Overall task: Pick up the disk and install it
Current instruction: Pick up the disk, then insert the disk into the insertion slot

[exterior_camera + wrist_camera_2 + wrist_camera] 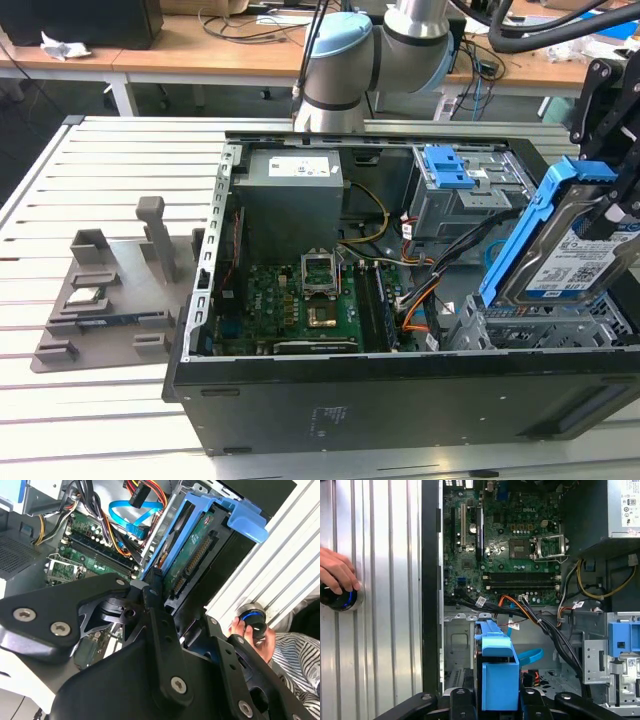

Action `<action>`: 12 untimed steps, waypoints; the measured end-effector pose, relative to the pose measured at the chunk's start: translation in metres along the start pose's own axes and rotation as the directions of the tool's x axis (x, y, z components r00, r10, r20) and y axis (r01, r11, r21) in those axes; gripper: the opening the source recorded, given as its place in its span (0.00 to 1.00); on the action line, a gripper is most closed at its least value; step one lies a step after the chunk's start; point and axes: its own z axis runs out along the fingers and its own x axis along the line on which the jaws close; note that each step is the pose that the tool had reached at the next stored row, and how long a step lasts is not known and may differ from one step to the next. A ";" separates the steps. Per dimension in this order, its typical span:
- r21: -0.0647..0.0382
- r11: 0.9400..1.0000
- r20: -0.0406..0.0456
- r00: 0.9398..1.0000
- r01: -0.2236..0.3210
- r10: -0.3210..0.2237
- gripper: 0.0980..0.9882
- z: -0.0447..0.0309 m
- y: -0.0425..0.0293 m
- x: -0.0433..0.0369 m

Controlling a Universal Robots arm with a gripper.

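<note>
Starting at the exterior view's left: gray parts tray [118,292] on slatted table [60,200], then open computer case [400,400] with motherboard [300,300] exposed. At the right, gripper [612,215] is clamped tight on the disk [568,256], holding it tilted on edge over the case's drive cage [540,325]. In the first wrist view, a hand [337,570] rests on a lit button [340,599].

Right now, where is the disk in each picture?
Exterior view: the disk tilts above the case, at the exterior view's right.
Second wrist view: the disk shows its circuit side, blue-framed.
First wrist view: the disk is edge-on, blue carrier nearest the camera.
Shared landmark: the green motherboard.
</note>
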 end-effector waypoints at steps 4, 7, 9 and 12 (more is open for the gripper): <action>0.000 1.000 0.000 1.000 0.000 0.000 0.30 0.0001 0.0000 0.0000; 0.000 1.000 0.000 1.000 0.000 0.000 0.30 0.0002 0.0000 0.0000; 0.000 1.000 0.000 1.000 0.000 0.000 0.30 0.0002 0.0000 0.0000; 0.000 1.000 0.000 1.000 0.000 0.000 0.30 0.0021 -0.0001 0.0000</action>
